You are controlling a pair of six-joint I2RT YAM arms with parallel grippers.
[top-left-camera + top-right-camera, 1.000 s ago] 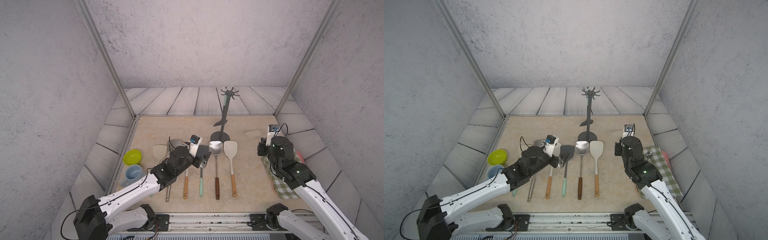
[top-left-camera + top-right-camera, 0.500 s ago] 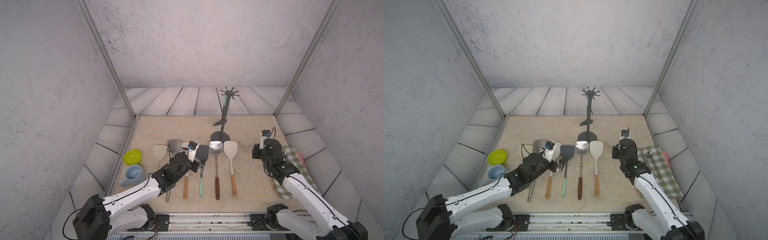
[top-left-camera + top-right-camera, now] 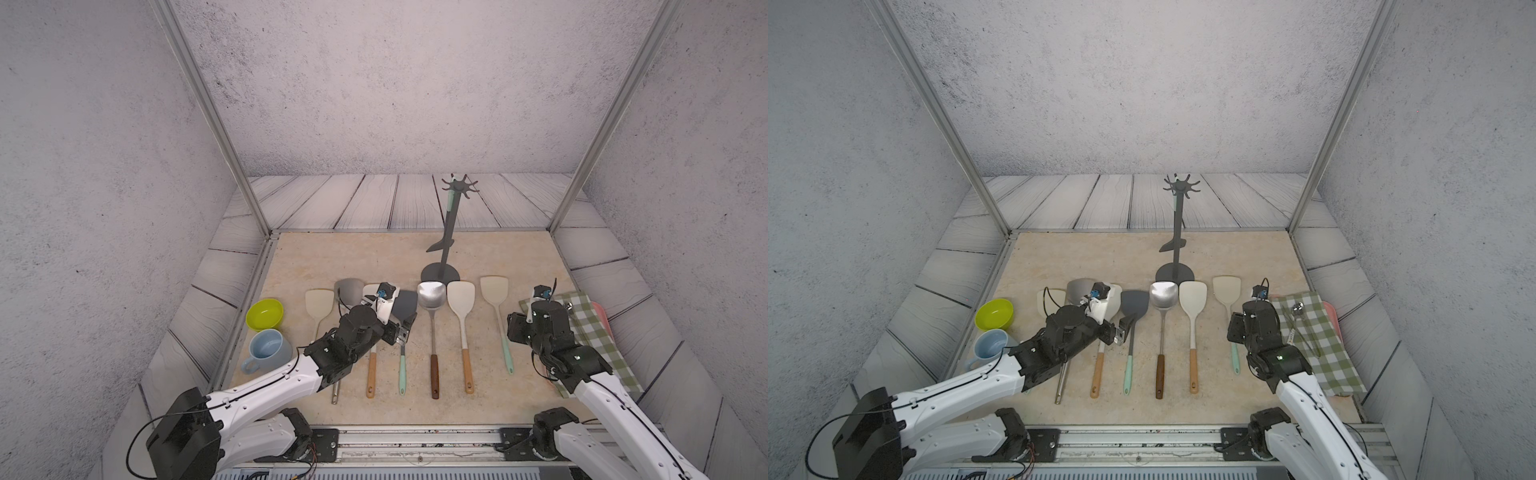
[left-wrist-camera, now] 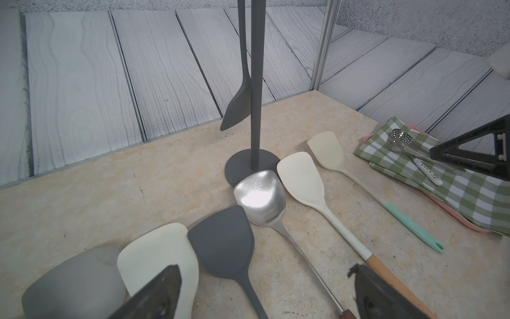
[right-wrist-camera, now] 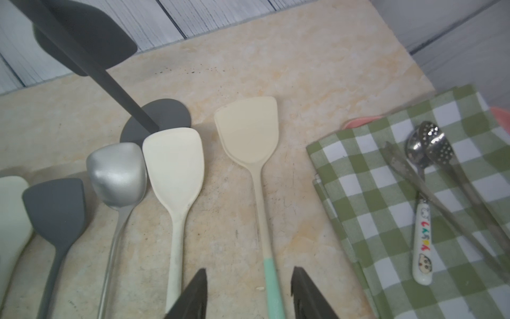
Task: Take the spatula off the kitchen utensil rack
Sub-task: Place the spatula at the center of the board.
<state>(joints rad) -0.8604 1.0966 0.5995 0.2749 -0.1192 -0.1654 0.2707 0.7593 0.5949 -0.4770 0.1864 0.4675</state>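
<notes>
The left arm lay across the near edge of the tabletop (image 3: 357,253). It partly hid the handles of the three utensils at the left end of the row. The left gripper (image 4: 265,268) hung over the handle of the dark grey turner (image 4: 220,243), jaws wide apart and holding nothing. The right gripper (image 5: 249,270) was buried under its own wrist in both top views. Its wrist camera showed the jaws parted, astride the mint handle of the cream spatula (image 5: 248,132), which lay flat on the tabletop. Whether either pad touched the handle was unclear.

By the left edge stood a blue mug (image 3: 270,349) and, beyond it, a yellow-green bowl (image 3: 264,313), both showing bare insides. Near the right edge a pink tray (image 5: 501,118) was almost wholly covered by a green checked cloth (image 5: 386,193). On the cloth lay steel tongs (image 5: 438,150) and a white-handled spoon (image 5: 422,248).

Farther back, mid-tabletop, stood the kitchen utensil rack (image 3: 440,275), its crown cut off in both wrist views. The head of a steel turner (image 4: 259,193) touched its base. The hanging spatula (image 3: 436,248), dark grey, hung from the crown beside the pole, blade clear of the tabletop.
</notes>
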